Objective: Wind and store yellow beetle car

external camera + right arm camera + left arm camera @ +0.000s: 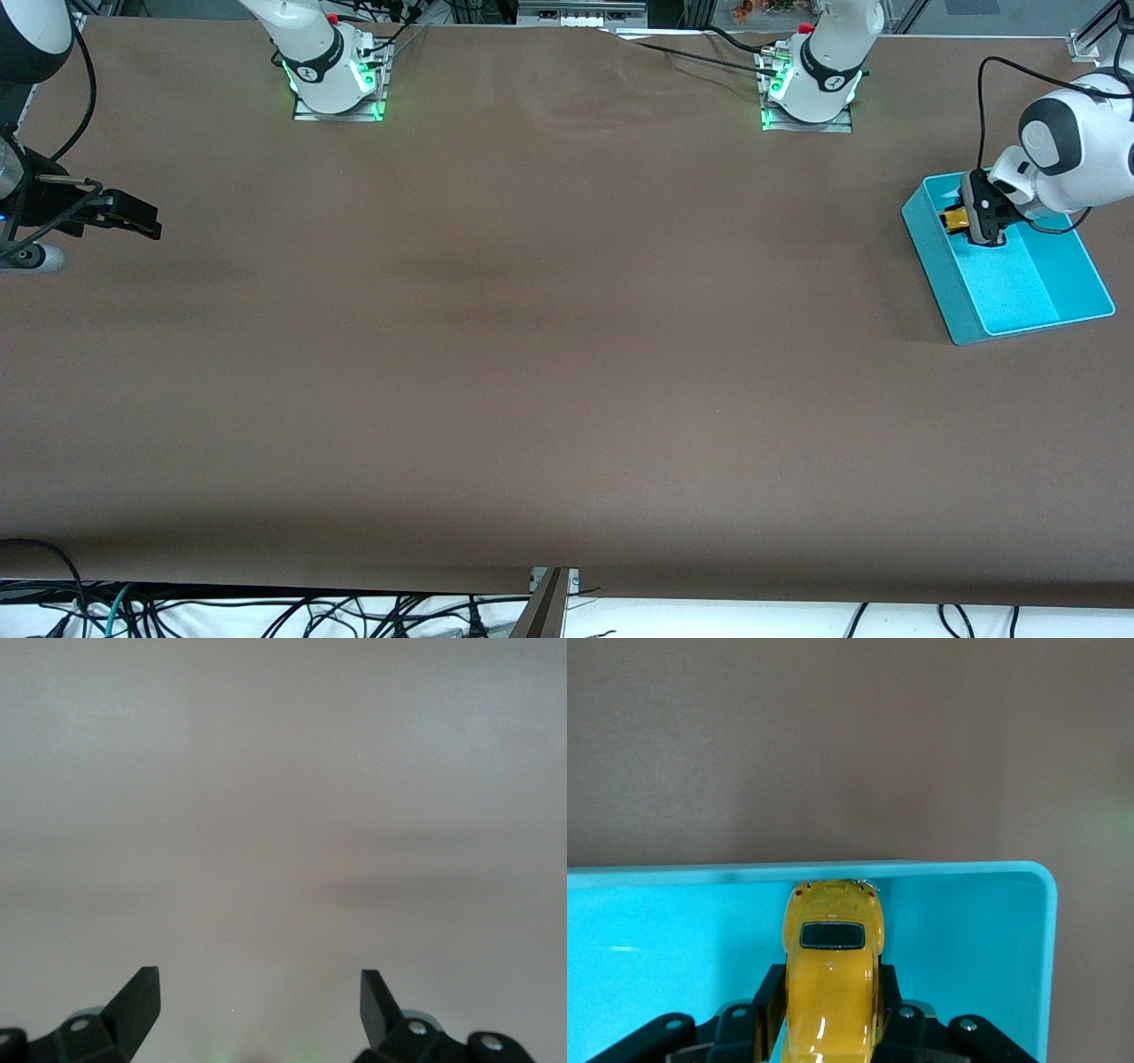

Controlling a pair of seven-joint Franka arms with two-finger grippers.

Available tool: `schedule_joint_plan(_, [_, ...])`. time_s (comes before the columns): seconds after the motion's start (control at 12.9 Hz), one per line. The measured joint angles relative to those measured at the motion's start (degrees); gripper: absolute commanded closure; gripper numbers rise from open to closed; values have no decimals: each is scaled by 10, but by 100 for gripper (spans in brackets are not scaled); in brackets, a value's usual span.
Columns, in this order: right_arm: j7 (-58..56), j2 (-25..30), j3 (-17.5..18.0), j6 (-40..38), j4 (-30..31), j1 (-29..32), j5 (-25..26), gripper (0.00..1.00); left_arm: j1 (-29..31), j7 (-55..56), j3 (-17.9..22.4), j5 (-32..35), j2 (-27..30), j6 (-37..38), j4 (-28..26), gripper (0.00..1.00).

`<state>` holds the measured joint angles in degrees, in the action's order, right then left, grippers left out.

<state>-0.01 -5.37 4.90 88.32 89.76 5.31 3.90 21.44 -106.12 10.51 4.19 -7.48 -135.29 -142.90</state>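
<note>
The yellow beetle car [833, 979] sits squarely between the left gripper's [830, 1028] two black fingers [769, 1005], which are opening at its sides. Its rounded end with the dark window points away from the wrist, close to the inner wall of the teal bin [957, 939], inside the bin's outline. Whether its wheels rest on the bin floor cannot be told.

In the front view the left gripper [985, 221] is over the end of the bin [1019, 292] that lies farther from the front camera, at the left arm's end of the table [549, 354]. There the car [955, 219] shows only as a small yellow patch beside the dark fingers. The left wrist view alone shows the car's window, its small rear lights and how the fingers flank it, along with the bin's rounded corner and the brown table next to it.

The right gripper [133, 217] waits over the table's edge at the right arm's end. Its wrist view shows its fingers [137, 997] spread wide apart with nothing between them, over bare table; the front view does not make that gap plain.
</note>
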Motion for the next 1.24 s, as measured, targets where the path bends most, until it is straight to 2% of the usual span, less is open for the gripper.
schedule_joint_plan(0.31, [0,0,-1,0,0,0,0,0,0,1,0,0,5,-7,7,0])
schedule_joint_plan(0.46, [0,0,-1,0,0,0,0,0,-4,0,-2,0,21,-6,27,0])
schedule_joint_plan(0.7, [0,0,-1,0,0,0,0,0,-38,14,-5,-28,84,66,78,0])
schedule_joint_plan(0.85, [0,0,-1,0,0,0,0,0,-70,84,-6,-47,129,102,104,0])
schedule_joint_plan(1.01, [0,-1,-1,0,0,0,0,0,-97,189,-10,-52,152,150,132,0])
schedule_joint_plan(1.24, [0,-1,-2,0,0,0,0,0,-122,399,-50,-53,162,246,218,0])
